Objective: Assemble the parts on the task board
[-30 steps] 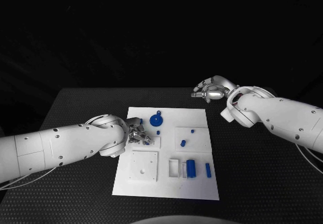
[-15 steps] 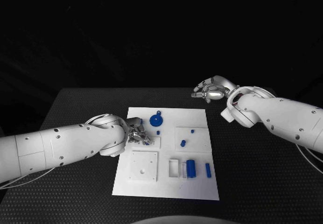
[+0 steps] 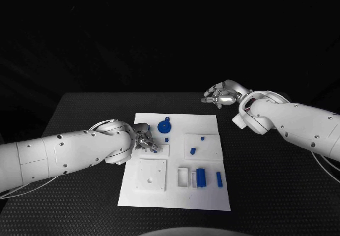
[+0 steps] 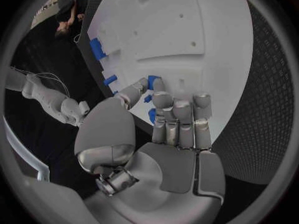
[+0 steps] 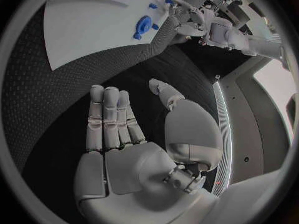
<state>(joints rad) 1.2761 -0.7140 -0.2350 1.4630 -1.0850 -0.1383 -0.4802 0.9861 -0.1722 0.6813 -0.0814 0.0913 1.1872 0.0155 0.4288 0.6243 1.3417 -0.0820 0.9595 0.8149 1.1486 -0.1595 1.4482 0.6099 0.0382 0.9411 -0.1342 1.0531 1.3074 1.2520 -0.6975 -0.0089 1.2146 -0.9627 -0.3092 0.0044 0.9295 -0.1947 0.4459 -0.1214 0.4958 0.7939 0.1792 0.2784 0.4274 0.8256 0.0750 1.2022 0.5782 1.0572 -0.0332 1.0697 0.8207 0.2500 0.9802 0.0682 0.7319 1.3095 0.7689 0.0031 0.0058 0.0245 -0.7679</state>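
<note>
One blue part (image 4: 153, 81) pinched by left robot hand (image 4: 168, 115) (right idle).

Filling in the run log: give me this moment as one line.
left hand: on task board, fingertips on small blue part, grip unclear | right hand: open, off board, holding nothing | blue wheel: untouched

Left part of the task board (image 3: 177, 196) covered by the left hand (image 3: 144, 138) and its forearm. Small blue part (image 4: 153, 81) at the fingertips (image 4: 154, 98) mostly hidden; shape not to be made out, nor whether pinched or merely touched. Far-right blue parts (image 3: 201, 138) can be told apart by thickness. Board cut by the rim in the right wrist view.
</note>
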